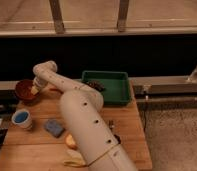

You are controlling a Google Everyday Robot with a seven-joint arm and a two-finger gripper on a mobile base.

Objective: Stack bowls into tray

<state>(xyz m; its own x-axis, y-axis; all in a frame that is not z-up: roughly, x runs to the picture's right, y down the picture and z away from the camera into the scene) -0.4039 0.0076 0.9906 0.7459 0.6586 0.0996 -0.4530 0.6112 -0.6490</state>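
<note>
A round reddish-brown bowl (25, 90) with an orange-red inside sits at the far left of the wooden table. My gripper (35, 89) hangs over the bowl's right rim, at the end of the white arm (82, 115) that reaches left across the table. The dark-green tray (111, 86) stands at the back of the table, to the right of the bowl, with a small dark object (95, 85) inside at its left.
A white cup with a blue inside (22, 118) stands at the left front. A blue-grey sponge (54, 127) lies near the middle. A yellow-orange fruit (71, 141) and a banana (74, 161) lie by the arm's base. A light grey rail runs behind the table.
</note>
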